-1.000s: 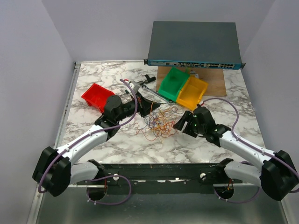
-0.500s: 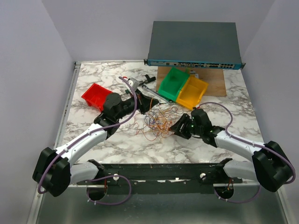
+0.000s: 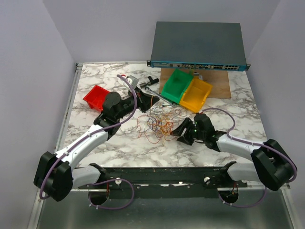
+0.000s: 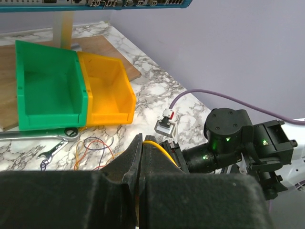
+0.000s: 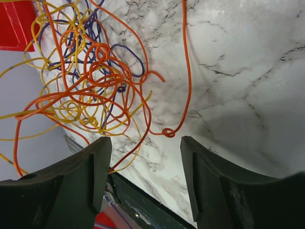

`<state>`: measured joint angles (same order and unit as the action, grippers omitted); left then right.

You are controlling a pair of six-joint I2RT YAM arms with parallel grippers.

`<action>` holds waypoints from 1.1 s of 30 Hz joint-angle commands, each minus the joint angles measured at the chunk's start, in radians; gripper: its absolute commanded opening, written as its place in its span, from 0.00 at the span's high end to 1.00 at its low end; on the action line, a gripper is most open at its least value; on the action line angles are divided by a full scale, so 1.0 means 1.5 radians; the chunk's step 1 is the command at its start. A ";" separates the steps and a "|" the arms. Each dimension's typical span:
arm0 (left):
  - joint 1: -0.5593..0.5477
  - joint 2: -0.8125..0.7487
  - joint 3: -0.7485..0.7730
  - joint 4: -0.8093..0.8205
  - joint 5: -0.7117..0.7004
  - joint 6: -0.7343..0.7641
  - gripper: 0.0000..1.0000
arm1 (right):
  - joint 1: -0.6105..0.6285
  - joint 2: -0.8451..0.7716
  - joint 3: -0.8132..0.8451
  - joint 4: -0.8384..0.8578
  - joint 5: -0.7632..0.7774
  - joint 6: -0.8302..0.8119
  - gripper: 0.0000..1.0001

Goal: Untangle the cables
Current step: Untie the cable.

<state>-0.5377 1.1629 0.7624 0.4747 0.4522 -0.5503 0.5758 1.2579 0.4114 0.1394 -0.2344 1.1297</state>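
The cables (image 3: 159,125) lie in one loose heap on the marble table (image 3: 95,138), near its middle, between the two arms and just in front of the green bin (image 3: 176,86) and the yellow bin (image 3: 196,94). They are hair-thin wires in orange, yellow, red and dark purple, looped and crossed over each other so that no single strand lies free. Orange and yellow make up most of the knot, and a few purple loops show through it. Several strands trail out of the heap across the marble.

The left gripper (image 4: 142,145) is at the far left edge of the heap with its fingers pressed together, pinching a yellow wire that arches out from between the tips. The right gripper (image 5: 145,139) is at the near right edge, low over the table, with its fingers spread wide and nothing held. One long orange strand makes a small curl just beyond the gap between them.

A red bin (image 3: 96,98) sits left of the heap, and a wrench (image 3: 157,94) lies behind it
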 commanded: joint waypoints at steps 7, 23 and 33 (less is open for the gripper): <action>0.011 -0.006 0.013 0.014 -0.009 -0.015 1.00 | 0.001 0.044 0.004 0.066 -0.018 0.021 0.63; 0.203 -0.094 -0.015 -0.115 -0.166 -0.088 1.00 | -0.007 -0.167 0.185 -0.413 0.417 -0.078 0.99; 0.352 -0.169 -0.067 -0.180 -0.247 -0.204 1.00 | -0.041 -0.233 0.352 -0.695 0.819 -0.082 0.99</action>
<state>-0.0643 0.9516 0.6777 0.2855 0.1677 -0.7631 0.5278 0.9318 0.8383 -0.6479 0.6689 1.0111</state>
